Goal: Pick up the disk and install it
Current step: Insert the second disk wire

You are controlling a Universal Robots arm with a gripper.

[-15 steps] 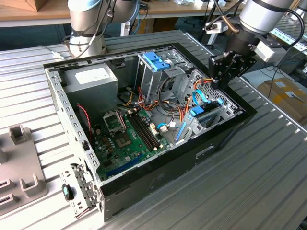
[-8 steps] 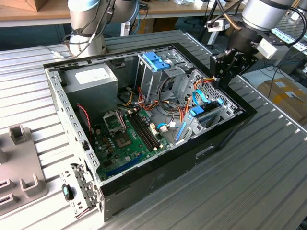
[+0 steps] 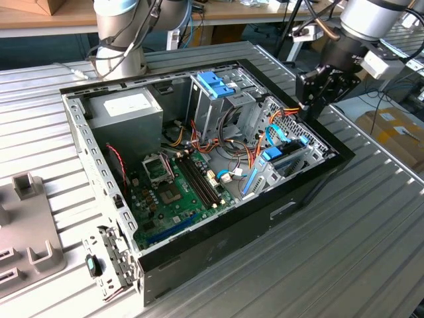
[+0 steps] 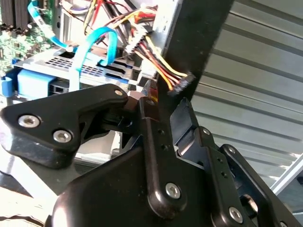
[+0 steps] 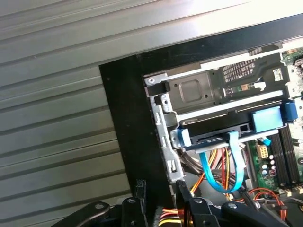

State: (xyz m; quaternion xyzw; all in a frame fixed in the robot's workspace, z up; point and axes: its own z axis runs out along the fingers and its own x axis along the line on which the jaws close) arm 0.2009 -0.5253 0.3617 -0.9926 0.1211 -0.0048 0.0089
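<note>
Well, spotted the ribbed metal table (image 3: 371,218) carrying an open PC case (image 3: 218,225) around its middle. Caught the gripper (image 3: 315,106) hovering over the case's wall on the exterior view's right; couldn't tell whether spread or pinched. Found the disk (image 5: 222,128) sitting in the low bay just inside that wall, with a blue data cable (image 5: 222,165) looped across it. Reckoned a snag on the loose wires (image 4: 156,66) likely, given the tight room there. Saw plenty of bare table outside the wall.

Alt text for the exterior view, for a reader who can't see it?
An open computer case lies on a ribbed metal table, motherboard exposed. The arm's black gripper hangs over the case's wall on the exterior view's right, above a blue-railed drive bay.
</note>
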